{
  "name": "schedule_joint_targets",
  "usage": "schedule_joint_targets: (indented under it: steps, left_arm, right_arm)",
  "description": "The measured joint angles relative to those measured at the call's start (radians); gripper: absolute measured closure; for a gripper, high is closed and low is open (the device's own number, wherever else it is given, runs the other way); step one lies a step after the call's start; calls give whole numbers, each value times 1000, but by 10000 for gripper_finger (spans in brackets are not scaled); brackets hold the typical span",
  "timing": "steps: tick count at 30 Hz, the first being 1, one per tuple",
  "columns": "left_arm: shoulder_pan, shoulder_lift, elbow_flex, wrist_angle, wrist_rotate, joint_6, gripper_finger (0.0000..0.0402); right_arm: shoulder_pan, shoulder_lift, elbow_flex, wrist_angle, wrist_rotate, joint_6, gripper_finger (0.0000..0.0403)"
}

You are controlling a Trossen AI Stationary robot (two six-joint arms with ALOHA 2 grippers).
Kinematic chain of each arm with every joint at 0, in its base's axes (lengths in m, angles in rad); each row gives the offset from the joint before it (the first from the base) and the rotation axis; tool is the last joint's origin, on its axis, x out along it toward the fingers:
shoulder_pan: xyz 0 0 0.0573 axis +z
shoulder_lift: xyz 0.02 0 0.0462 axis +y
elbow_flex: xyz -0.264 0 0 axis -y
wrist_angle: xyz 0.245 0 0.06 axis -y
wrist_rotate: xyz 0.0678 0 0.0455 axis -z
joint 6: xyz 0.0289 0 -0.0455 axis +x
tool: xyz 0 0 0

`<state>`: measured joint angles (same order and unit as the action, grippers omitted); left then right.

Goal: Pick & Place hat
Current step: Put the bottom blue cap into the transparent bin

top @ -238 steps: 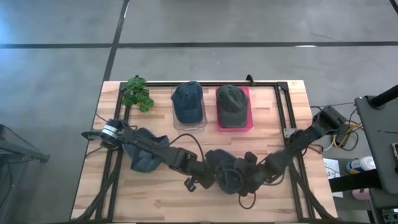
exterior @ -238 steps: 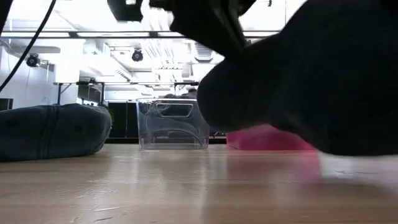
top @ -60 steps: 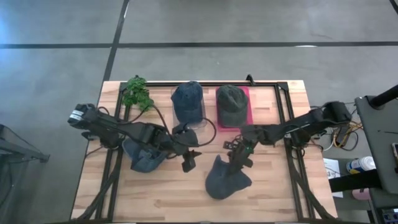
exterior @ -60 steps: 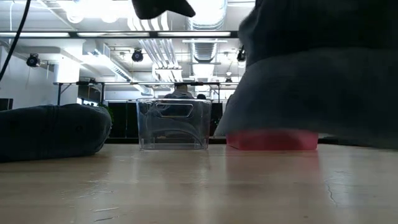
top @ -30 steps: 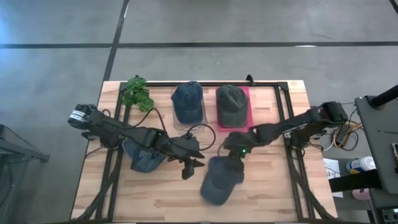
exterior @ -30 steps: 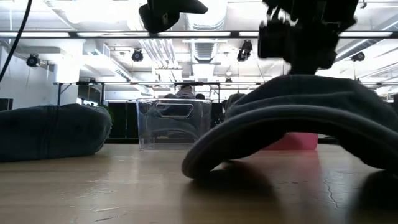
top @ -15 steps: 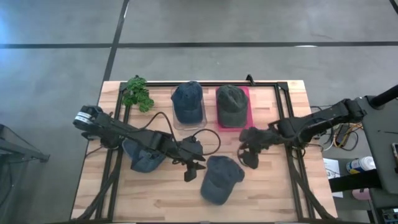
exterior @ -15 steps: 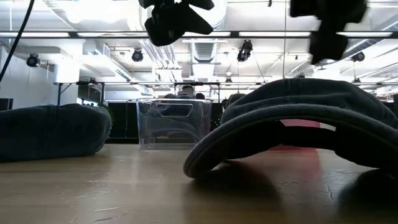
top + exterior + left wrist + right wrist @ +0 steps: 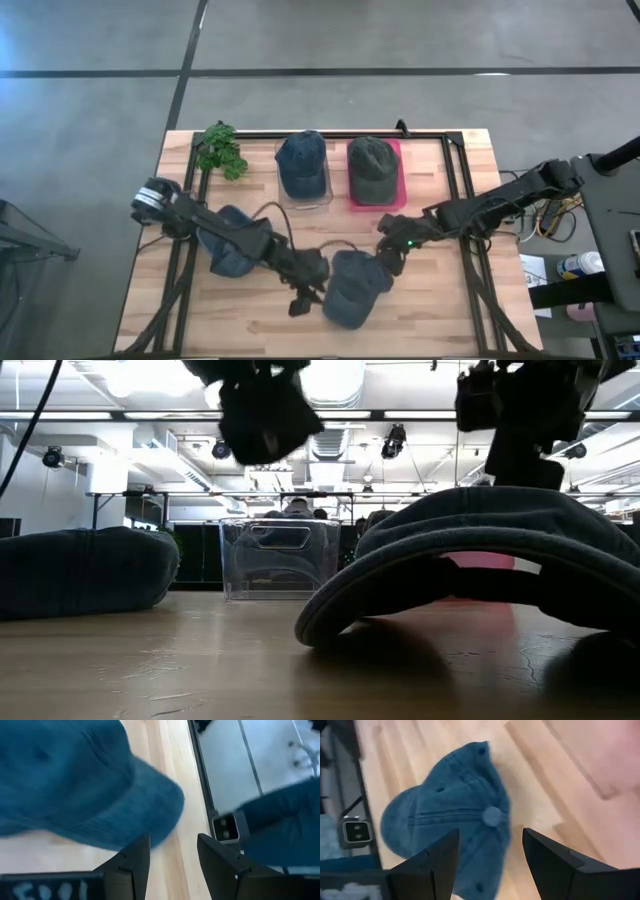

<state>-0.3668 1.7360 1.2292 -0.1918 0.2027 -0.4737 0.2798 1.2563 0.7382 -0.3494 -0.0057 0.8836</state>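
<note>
**Item: blue-grey denim baseball cap, loose on the tabletop**

Location: The blue-grey denim baseball cap (image 9: 354, 288) lies crown-up near the front middle of the pale wooden tabletop (image 9: 430, 320), free of both my pincers. From table height its brim curls up off the wood at one side (image 9: 470, 560).

My left pincer (image 9: 303, 299): just beside the cap's left edge, well above the wood, fingers (image 9: 131, 865) parted and holding nothing. The brim edge shows right ahead of them.

My right pincer (image 9: 388, 258): just beside the cap's upper right edge, fingers (image 9: 439, 865) part open and empty, looking down on the crown and its top button.

Handling, as I judge it: light, soft washed cloth. The crown will collapse under a pinch and sag when lifted; the brim is the one stiffer part. Not fragile, not slippery. Best hold: the brim edge where it stands clear of the wood, or a gathered fold of crown beside the button.

Other stock: a dark blue cap (image 9: 302, 162) on the clear plastic bin (image 9: 304, 198); an olive-green cap (image 9: 373, 168) on the pink tray (image 9: 399, 198); another blue-grey cap (image 9: 230, 252) under my left arm; a small green plant (image 9: 221, 150) at the back left corner.
</note>
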Motion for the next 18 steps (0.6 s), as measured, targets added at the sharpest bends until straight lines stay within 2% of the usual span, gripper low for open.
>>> schedule_joint_targets:
  steps: [8,18]
  left_arm:
    - [-33,121,80,70,16,-15,245]
    - [-29,206,85,87,15,-2,245]
  right_arm:
    - [-48,102,-58,172,-198,-11,193]
    - [-59,147,-60,228,-205,-63,193]
